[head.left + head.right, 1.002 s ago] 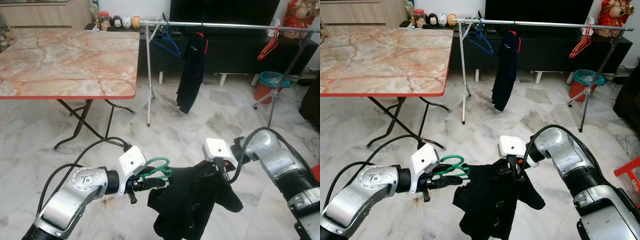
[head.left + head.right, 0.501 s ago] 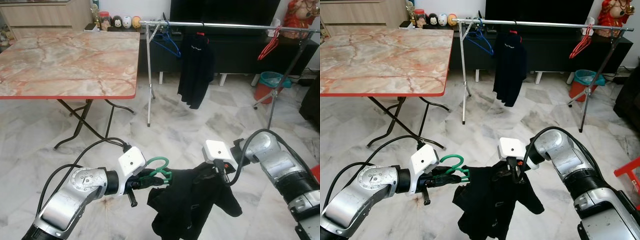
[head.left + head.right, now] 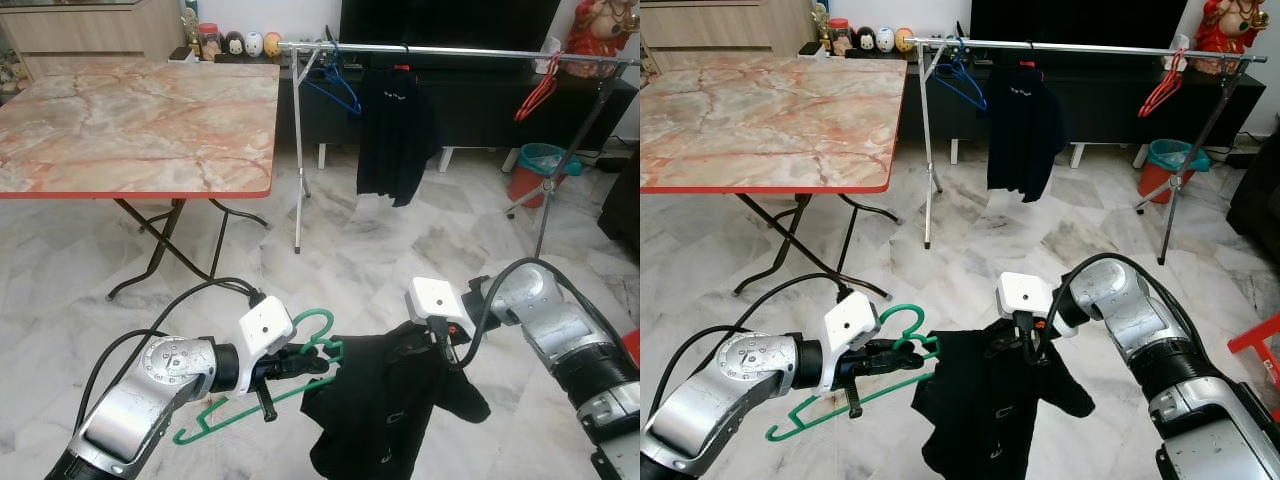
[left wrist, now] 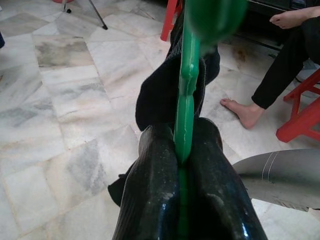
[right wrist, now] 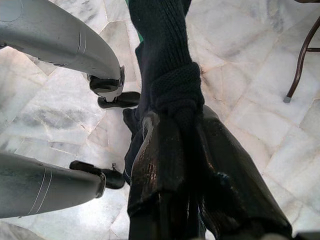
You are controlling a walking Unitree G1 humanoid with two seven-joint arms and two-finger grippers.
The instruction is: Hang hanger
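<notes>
My left gripper (image 3: 298, 361) is shut on a green plastic hanger (image 3: 214, 423) just below its hook, low in front of me. The hanger's long arm slants down toward my left, free of cloth. Seen from the left wrist, the fingers (image 4: 157, 195) pinch the green hanger (image 4: 186, 95). Beside it, my right gripper (image 3: 441, 347) is shut on a black garment (image 3: 385, 410) that hangs down in folds. The same knitted black garment (image 5: 169, 65) is bunched between the jaws in the right wrist view. A metal clothes rail (image 3: 450, 50) stands farther ahead.
On the rail hang a blue hanger (image 3: 338, 86), a black shirt (image 3: 397, 125) and a red hanger (image 3: 537, 92). A marble-top folding table (image 3: 130, 120) stands at the left. A red bin with a teal liner (image 3: 541, 159) sits behind the rail. A person's bare foot (image 4: 242, 112) rests near a red stool (image 4: 302, 125).
The green hanger's arm has come out of the black garment and now slants down to my left. The black shirt on the rail has swung to the right.
</notes>
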